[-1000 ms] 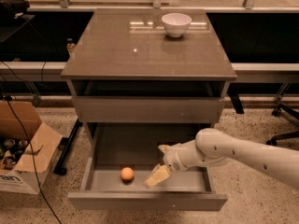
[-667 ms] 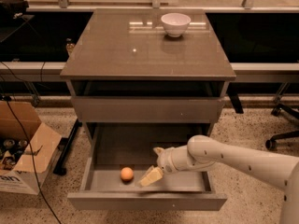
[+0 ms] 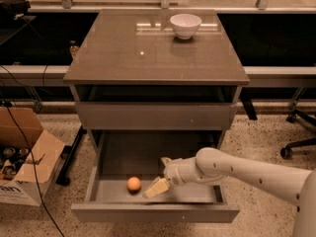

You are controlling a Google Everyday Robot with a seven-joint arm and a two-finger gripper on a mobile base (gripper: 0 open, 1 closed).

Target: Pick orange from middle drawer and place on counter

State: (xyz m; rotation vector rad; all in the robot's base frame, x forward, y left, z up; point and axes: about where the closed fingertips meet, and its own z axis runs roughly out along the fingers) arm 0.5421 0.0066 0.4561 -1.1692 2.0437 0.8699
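Note:
The orange [image 3: 134, 184] lies on the grey floor of the open middle drawer [image 3: 155, 213], left of centre. My gripper [image 3: 157, 187] reaches into the drawer from the right on a white arm. It sits just right of the orange, a short gap apart, its pale fingertips pointing down-left toward the fruit. The counter [image 3: 148, 48] is the glossy grey-brown top of the cabinet above.
A white bowl [image 3: 185, 25] stands at the back right of the counter. Another grey drawer front [image 3: 155, 115] is closed above the open drawer. A cardboard box [image 3: 22, 157] sits on the floor at left, with cables. An office chair base [image 3: 298, 142] is at right.
My gripper has moved left inside the drawer, closer to the orange. The orange has not moved.

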